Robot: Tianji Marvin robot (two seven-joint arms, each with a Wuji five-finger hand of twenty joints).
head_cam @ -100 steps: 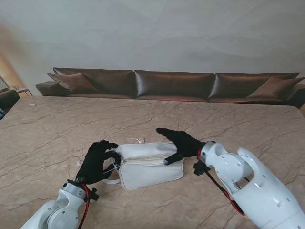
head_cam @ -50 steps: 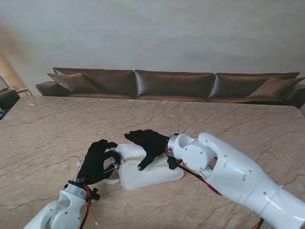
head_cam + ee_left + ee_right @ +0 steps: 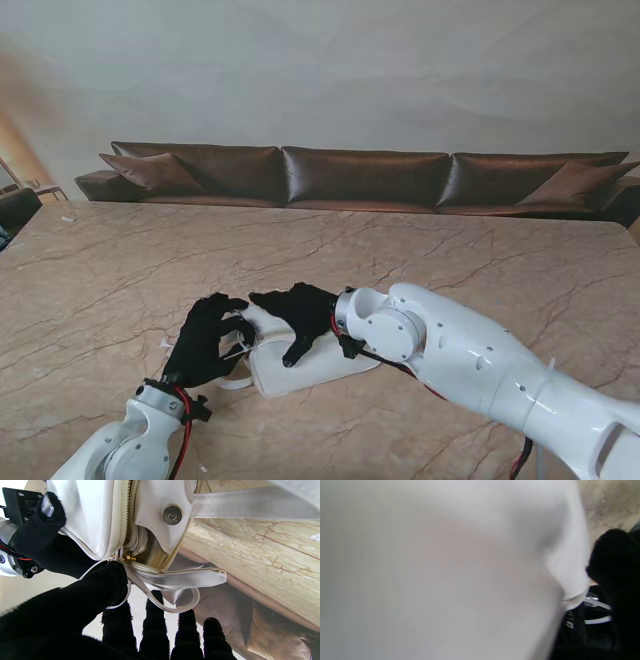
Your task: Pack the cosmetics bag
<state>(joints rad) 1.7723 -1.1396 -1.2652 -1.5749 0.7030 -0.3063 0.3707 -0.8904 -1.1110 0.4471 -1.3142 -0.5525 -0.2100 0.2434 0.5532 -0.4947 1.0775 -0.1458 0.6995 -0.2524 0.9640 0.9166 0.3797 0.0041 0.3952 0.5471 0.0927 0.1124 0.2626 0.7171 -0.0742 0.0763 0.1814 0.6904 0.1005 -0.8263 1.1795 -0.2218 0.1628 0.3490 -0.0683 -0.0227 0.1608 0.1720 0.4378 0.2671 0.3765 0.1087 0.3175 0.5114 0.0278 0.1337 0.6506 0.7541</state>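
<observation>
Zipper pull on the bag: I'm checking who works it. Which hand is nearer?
Left. The left hand touches the zipper pull; the right hand rests on the bag beside it.

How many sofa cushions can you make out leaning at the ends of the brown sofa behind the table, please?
2: one cushion leans at the sofa's left end, the other cushion at its right end. More may be hidden.

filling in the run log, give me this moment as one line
stage: handling bag zipper | left hand: pinching zipper-end strap | right hand: resting on white cosmetics bag | bag: on marble table
</observation>
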